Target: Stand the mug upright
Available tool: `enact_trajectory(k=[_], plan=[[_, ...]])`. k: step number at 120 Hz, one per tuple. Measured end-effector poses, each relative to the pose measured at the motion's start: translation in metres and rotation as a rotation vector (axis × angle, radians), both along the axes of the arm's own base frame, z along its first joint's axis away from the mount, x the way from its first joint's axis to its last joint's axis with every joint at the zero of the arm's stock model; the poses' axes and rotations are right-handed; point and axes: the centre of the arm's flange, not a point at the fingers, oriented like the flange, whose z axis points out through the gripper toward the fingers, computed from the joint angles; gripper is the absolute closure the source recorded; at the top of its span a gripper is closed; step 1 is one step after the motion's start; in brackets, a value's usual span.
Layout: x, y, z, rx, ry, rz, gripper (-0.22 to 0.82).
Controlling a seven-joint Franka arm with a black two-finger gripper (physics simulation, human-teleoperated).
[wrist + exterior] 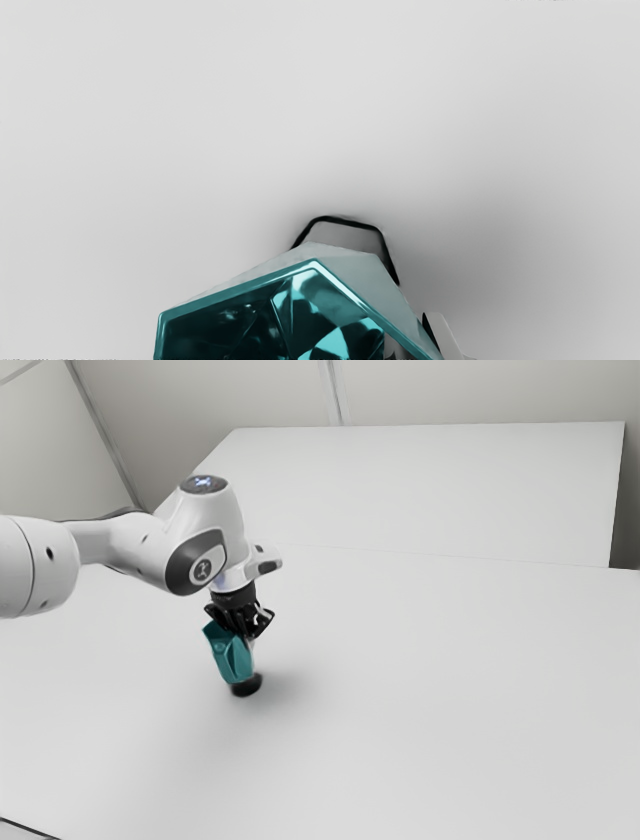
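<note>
In the exterior view my black gripper (240, 622) points down at the teal faceted mug (228, 652), which is in front of its lower part. The mug leans, with its wide end up toward the exterior view's left and its narrow end beside a dark base-like part (246, 685) low at the table. In the wrist view the mug (320, 300) shows its open mouth and shiny teal inside, with a pale outer wall. A black-edged grey part (345, 235) sticks out beyond that wall. The mug hides part of my gripper.
A wide white table (430, 690) extends around the mug, with a soft shadow beside it. Farther back is another white surface (430, 490), with pale walls behind. A thin dark line (28, 829) crosses the exterior view's lower left corner.
</note>
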Motion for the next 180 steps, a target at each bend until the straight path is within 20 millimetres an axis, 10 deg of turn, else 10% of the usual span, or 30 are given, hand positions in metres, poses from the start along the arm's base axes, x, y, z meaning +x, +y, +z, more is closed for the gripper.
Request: enact_trajectory(k=[75, 104, 133, 180], plan=[[0.003, 0.003, -0.029, 0.039, -0.013, 0.165, 0.77], [0.005, 0.001, -0.023, 0.031, -0.034, 0.2, 0.33], [0.032, 0.001, 0.057, -0.027, -0.064, 0.258, 0.11], [0.045, 0.023, 0.182, -0.071, -0.026, 0.185, 0.02]])
